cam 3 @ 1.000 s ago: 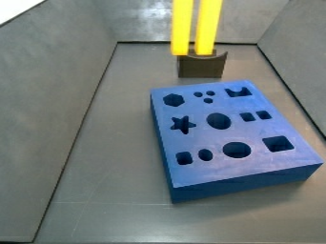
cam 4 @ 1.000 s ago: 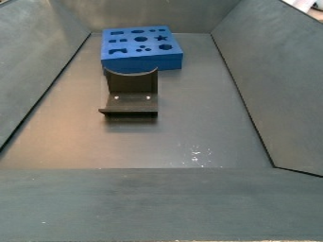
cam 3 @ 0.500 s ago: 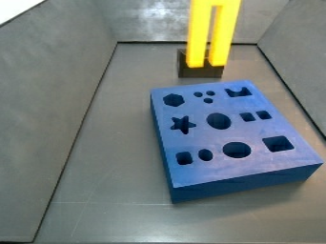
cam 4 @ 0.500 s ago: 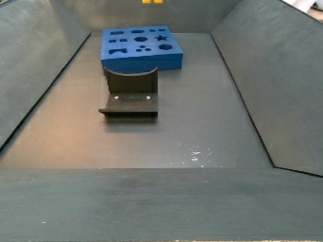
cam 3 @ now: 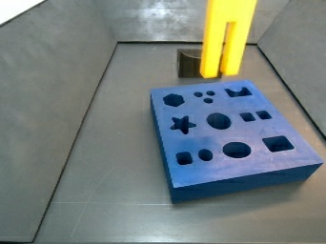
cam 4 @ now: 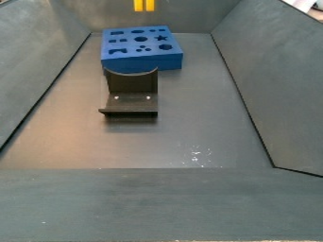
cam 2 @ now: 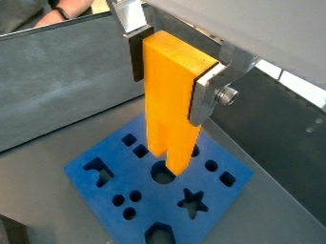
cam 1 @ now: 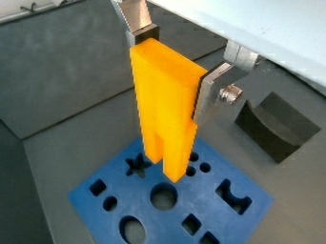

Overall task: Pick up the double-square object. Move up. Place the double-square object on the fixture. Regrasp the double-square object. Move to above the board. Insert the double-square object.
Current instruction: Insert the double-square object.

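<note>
Our gripper (cam 1: 178,71) pinches the double-square object (cam 1: 166,110) upright in both wrist views, end down above the board (cam 2: 140,186) for insertion, while in a side view it hangs over the board's far edge near the fixture (cam 3: 192,63).

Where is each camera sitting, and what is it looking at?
Wrist views: both ride on the arm, looking down past the hand gripping the yellow block over the blue board.
Side view: looks along the floor over the board; shows the block, board and fixture.
Side view: faces the fixture; block tip at the top edge.
All four show board and block.
</note>
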Controlling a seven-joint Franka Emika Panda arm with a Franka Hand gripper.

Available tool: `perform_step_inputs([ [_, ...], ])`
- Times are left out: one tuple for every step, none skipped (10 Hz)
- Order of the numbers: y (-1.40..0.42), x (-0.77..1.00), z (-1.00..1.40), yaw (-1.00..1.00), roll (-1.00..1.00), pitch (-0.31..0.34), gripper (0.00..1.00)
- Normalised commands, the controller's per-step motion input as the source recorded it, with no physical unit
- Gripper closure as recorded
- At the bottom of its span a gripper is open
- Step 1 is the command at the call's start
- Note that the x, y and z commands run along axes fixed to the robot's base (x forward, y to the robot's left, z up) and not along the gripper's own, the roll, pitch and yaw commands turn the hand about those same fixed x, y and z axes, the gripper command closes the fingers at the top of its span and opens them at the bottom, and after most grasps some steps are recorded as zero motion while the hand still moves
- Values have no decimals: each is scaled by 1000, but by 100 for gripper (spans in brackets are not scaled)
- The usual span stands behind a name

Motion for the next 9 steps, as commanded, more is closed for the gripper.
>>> perform_step_inputs([
  [66, 1000, -220, 197, -66, 0, 100],
  [60, 1000, -223, 194, -64, 0, 100],
  [37, 1000, -226, 183, -60, 0, 100],
  [26, 1000, -223, 174, -59, 0, 100],
  [0, 1000, -226, 157, -56, 0, 100],
  [0, 1000, -237, 117, -49, 0, 100],
  [0, 1000, -240, 83, -39, 0, 100],
  [-34, 1000, -234, 34, -27, 0, 100],
  [-23, 1000, -197, 3, -33, 0, 100],
])
